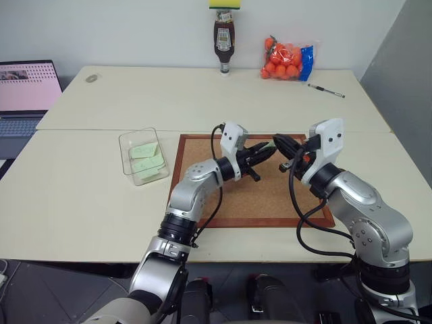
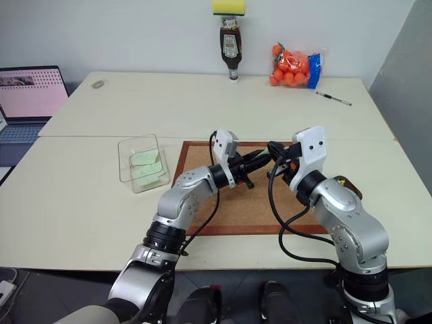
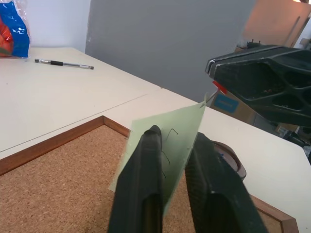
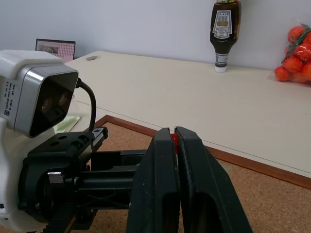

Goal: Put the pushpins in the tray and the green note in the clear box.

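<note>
Both claws are at work above the cork board [image 1: 270,196]: left claw [image 3: 175,145] is closing on the green note [image 3: 182,128], right claw [image 4: 174,141] is closed on a red pushpin [image 4: 173,137]; clear box [image 1: 128,158] and tray [image 3: 233,162] await these.

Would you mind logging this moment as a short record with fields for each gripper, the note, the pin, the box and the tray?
left gripper: closing on green note, above the cork board
right gripper: shut on red pushpin
clear box: left of the board, pale green slips inside
tray: at the board's right edge
</note>
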